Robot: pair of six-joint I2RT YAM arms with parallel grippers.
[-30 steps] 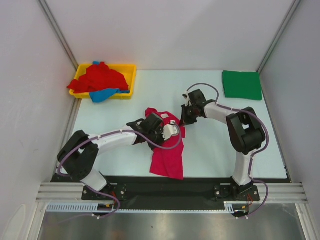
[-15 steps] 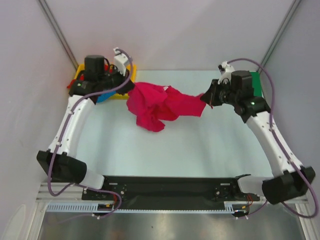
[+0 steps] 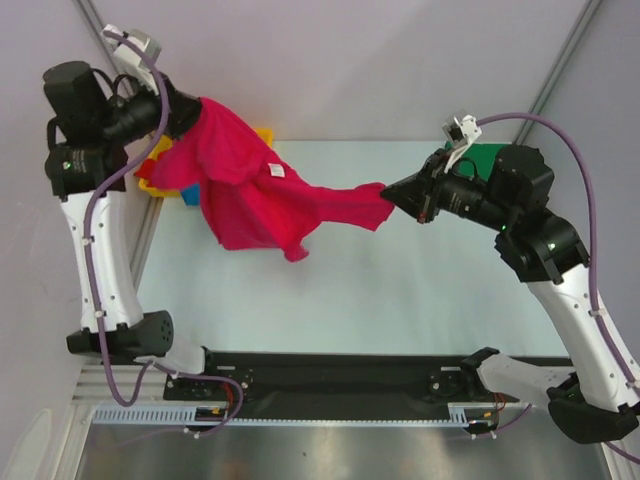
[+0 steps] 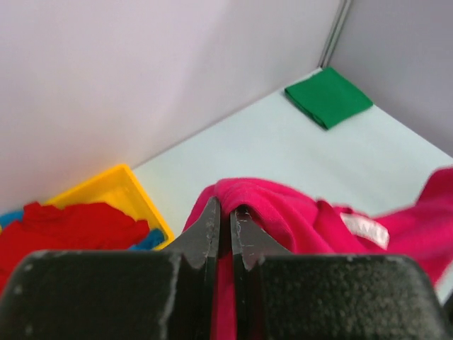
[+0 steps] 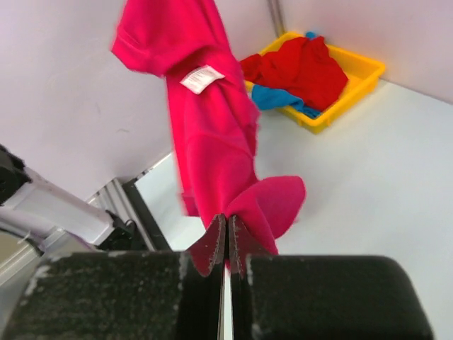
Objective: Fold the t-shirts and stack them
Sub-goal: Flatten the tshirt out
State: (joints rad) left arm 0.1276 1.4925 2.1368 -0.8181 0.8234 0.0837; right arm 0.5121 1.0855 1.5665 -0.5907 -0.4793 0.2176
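A magenta-pink t-shirt hangs in the air, stretched between my two grippers above the table. My left gripper is raised high at the far left and is shut on one end of it. My right gripper is shut on the other end at mid-right. A white label shows on the cloth. A folded green t-shirt lies at the far right, partly behind my right arm. Red and blue t-shirts lie heaped in the tray.
A yellow plastic tray stands at the far left corner of the pale table, mostly hidden in the top view by the hanging shirt. White walls close the back and both sides. The arm bases sit on a black rail at the near edge.
Both arms have lifted and pulled apart, raising the magenta-pink t-shirt off the table. The left gripper went up and to the far left; the shirt now hangs stretched between them.
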